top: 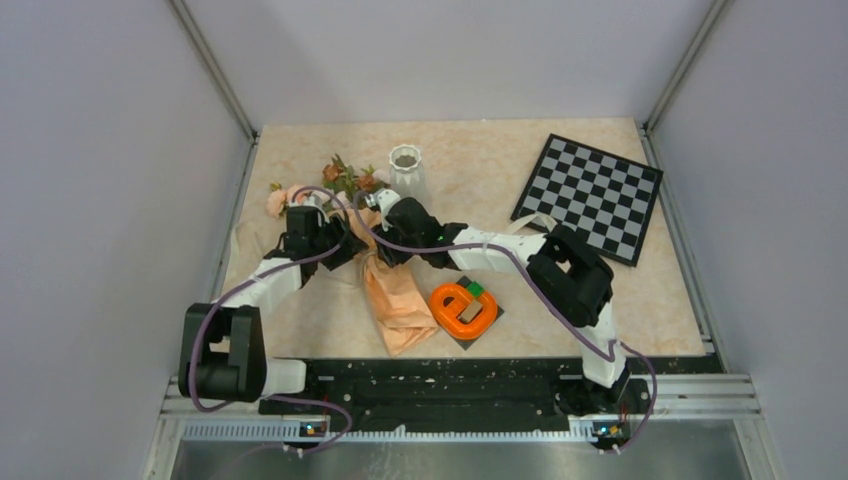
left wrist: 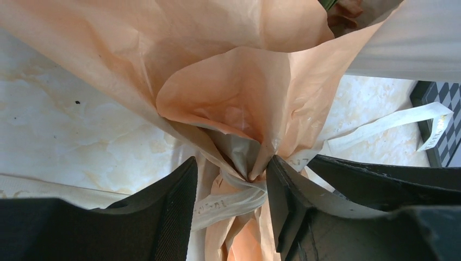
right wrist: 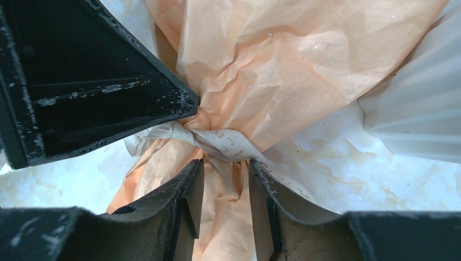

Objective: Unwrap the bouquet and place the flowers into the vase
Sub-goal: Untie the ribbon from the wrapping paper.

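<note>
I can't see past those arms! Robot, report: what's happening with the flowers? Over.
Left gripper open, straddling the ribbon. Right gripper closing on the bouquet below it. Flowers not yet unwrapped. Vase close beside bouquet.

I am looking at the vase (top: 405, 170) standing toward the back of the table (top: 480, 150). The flowers (top: 345, 178) are lying just left of the vase. The bouquet (top: 398, 300) is stretching from them toward me, in front of the vase. The plastic ring (top: 463, 305) is sitting nearer still, front-right of the vase. The checkered board (top: 588, 195) is lying well right of the vase.
</note>
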